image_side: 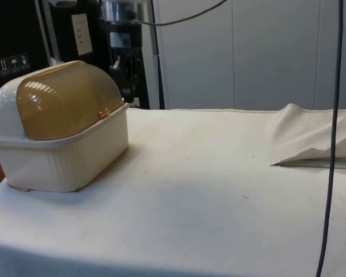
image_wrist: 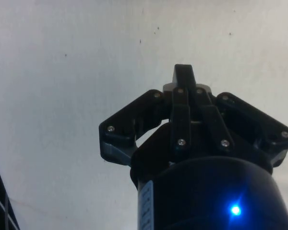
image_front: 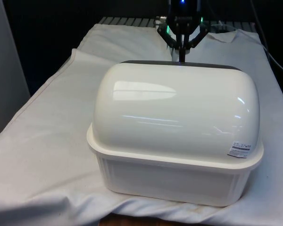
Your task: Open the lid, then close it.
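Observation:
A cream bread box (image_front: 177, 117) stands on the white cloth with its rounded back toward the front view. In the side view its amber roll-top lid (image_side: 66, 101) is down, and the small copper handle (image_side: 104, 113) rests at the base's rim. My black gripper (image_front: 182, 57) hangs just behind the box's top edge, on the handle side and a little above it, touching nothing. In the wrist view the gripper (image_wrist: 184, 76) is shut, fingers pressed together with nothing between them, over bare cloth. In the side view the gripper (image_side: 119, 72) is dark against the background.
The cloth is bunched into a raised fold (image_side: 311, 138) at the side view's right. A dark cable (image_side: 334, 115) hangs down in front of that camera. A wide stretch of cloth (image_side: 219, 173) lies on the box's handle side.

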Robot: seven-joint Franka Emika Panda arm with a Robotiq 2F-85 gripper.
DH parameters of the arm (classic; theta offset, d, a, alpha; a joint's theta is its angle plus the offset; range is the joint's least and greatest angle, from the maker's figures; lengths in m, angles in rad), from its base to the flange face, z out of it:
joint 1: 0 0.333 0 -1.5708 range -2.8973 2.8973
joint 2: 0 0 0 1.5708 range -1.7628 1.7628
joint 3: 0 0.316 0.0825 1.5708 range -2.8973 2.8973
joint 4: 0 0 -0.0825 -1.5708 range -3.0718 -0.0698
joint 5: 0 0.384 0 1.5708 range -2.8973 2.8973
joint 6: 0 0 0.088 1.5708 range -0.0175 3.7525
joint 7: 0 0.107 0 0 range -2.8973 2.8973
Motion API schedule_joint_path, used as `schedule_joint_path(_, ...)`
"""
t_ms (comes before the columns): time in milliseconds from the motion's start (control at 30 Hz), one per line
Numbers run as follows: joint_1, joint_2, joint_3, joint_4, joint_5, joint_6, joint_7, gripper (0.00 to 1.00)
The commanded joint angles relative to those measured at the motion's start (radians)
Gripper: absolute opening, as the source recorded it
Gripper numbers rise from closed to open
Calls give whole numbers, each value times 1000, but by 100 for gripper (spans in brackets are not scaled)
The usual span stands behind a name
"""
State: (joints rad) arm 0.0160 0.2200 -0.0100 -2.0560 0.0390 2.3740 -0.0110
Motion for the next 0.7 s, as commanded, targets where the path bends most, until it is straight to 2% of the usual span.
schedule_joint_path(0,-1,9,2,-1,12,25,-2,0)
schedule_joint_path(467,-1,72,2,10,25,152,10,0)
schedule_joint_path(500,0,71,0,9,17,143,9,0)
schedule_joint_path(667,-1,93,2,9,27,207,17,0)
